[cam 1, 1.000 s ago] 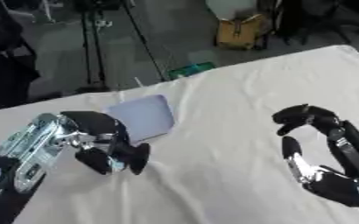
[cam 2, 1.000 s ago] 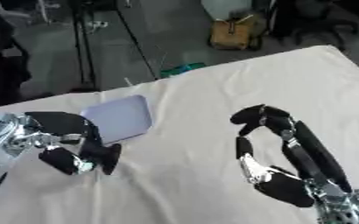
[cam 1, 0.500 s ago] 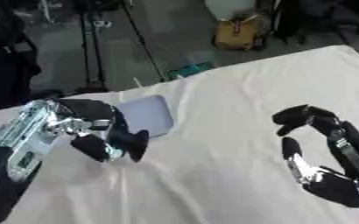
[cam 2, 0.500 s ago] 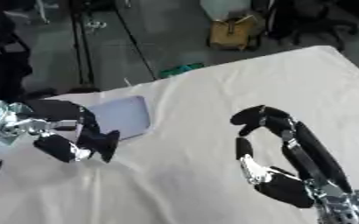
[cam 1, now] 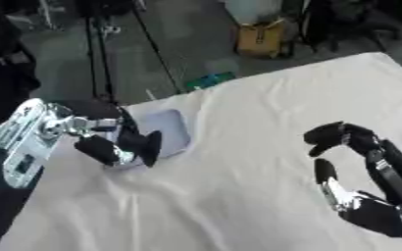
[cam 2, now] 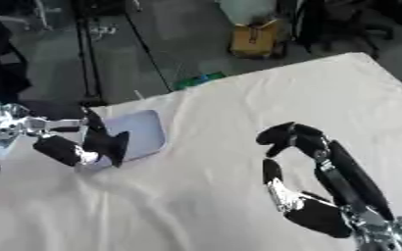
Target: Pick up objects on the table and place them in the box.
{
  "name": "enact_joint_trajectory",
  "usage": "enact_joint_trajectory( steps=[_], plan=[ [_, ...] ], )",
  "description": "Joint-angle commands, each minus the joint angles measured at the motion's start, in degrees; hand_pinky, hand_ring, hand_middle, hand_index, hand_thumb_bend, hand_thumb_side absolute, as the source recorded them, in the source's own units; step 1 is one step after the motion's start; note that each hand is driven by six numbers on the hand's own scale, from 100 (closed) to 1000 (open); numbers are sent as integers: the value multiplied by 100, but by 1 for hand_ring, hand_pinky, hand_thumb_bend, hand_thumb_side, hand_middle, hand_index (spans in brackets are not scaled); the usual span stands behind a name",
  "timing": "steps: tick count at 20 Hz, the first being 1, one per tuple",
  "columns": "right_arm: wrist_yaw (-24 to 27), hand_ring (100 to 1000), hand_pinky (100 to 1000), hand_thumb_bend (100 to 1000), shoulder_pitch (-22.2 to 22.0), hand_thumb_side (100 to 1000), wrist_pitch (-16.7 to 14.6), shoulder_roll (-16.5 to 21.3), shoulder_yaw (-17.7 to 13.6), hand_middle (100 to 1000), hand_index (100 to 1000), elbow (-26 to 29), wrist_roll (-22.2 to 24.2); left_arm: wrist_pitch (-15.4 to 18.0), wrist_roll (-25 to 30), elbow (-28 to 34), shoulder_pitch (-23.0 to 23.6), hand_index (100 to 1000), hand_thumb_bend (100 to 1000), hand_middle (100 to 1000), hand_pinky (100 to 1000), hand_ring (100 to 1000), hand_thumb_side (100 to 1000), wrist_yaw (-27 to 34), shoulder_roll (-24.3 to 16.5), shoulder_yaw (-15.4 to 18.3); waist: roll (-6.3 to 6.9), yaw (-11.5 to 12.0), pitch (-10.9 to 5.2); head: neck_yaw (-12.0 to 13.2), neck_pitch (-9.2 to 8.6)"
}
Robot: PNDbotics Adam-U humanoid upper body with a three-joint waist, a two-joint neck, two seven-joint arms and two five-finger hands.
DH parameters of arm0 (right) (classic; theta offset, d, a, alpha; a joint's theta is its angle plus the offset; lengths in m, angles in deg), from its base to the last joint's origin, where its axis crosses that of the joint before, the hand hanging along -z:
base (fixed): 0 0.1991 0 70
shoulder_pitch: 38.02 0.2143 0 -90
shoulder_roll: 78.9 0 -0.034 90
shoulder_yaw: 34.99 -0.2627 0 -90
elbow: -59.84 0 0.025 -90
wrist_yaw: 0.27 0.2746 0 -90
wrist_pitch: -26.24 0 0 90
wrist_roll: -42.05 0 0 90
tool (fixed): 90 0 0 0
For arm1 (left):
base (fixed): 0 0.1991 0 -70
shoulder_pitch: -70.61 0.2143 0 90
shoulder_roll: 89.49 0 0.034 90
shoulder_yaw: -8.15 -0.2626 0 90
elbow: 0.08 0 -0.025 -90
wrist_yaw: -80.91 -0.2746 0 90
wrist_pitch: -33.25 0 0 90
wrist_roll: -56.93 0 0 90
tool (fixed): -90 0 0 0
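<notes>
One flat, pale lavender rectangle (cam 1: 164, 133) lies on the cream tablecloth (cam 1: 264, 122) near the table's far left edge, and a black object with a flared end shows in the left hand. The left hand (cam 1: 110, 142) hovers over the rectangle's near left corner, fingers curled downward with their tips overlapping that edge only in the view. They do not pinch it, since the hand is well above the table. Beyond the fingertips, most of the rectangle stretches away bare and flat against the cloth.

The right hand (cam 1: 350, 181) hovers well apart on the other side, palm up, fingers hooked inward at the top and holding nothing.

The rectangle looks thin and light, a shallow tray with a raised rim, and fairly stiff, as its edges stay straight. Lying flush on soft cloth, it offers no gap underneath, but the left hand already holds the black object over it.
</notes>
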Motion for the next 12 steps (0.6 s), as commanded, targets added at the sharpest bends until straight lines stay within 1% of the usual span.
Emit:
enact_joint_trajectory(
  steps=[1,4,7,8,11,12],
  plan=[
    [28,604,830,100,66,572,-32,35,22,726,787,52,24,-157,-3,-173,-215,784,100,735,1000,903,682,158,-47,211,-31,-22,-79,51,-82],
    [44,603,830,100,83,575,-45,34,40,726,787,54,40,-326,-3,-419,-375,785,100,734,1000,901,657,233,-33,397,-14,-87,-70,100,-118],
    [63,603,830,100,98,574,-54,35,54,726,787,56,60,-464,-3,-586,-475,784,100,735,1000,900,654,215,-22,550,-5,-130,-60,140,-136],
    [66,603,830,100,100,575,-55,36,55,726,787,56,64,-493,-3,-617,-502,784,100,735,1000,900,625,203,-23,593,0,-140,-56,153,-136],
    [69,603,830,100,111,576,-60,35,65,726,787,60,85,-561,-13,-657,-576,785,100,733,1000,899,608,157,-15,731,18,-171,-43,192,-149],
    [71,603,830,100,115,577,-62,34,69,726,787,62,92,-581,-41,-671,-596,785,100,734,1000,899,587,126,-14,763,23,-182,-39,203,-154]
  ],
)
